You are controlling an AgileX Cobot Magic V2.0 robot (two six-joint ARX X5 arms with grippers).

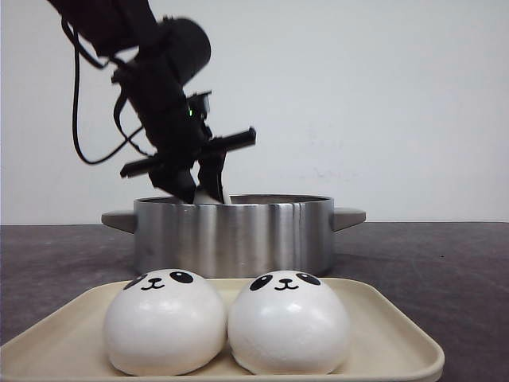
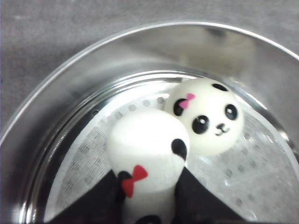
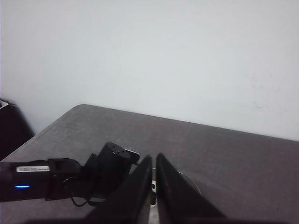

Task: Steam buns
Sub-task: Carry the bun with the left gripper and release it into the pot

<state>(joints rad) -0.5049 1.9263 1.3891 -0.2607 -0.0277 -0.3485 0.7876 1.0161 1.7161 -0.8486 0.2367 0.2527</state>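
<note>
The buns are split between two places: two sit side by side on the cream tray point(image 1: 398, 334) at the near edge of the tabletop point(image 1: 445, 263), the left tray bun point(image 1: 165, 322) touching the right tray bun point(image 1: 289, 322), and two are at the steel pot point(image 1: 235, 235) behind the tray. In the left wrist view we see our left gripper point(image 2: 148, 196) clamped on a red-bow bun point(image 2: 148, 154), its jaws pressing the bun's sides, held low inside the pot over the perforated liner point(image 2: 243, 177). A pink-bow bun point(image 2: 208, 116) already rests on that liner, touching the held one.

We judge the main risk to be crowding: if we let go here, the held bun may lean on or roll against its neighbour. The squeeze also looks firm, so the soft bun could stick to a finger on opening.

Our right gripper point(image 3: 154, 186) hangs away from the pot, its jaws closed together and empty.
</note>
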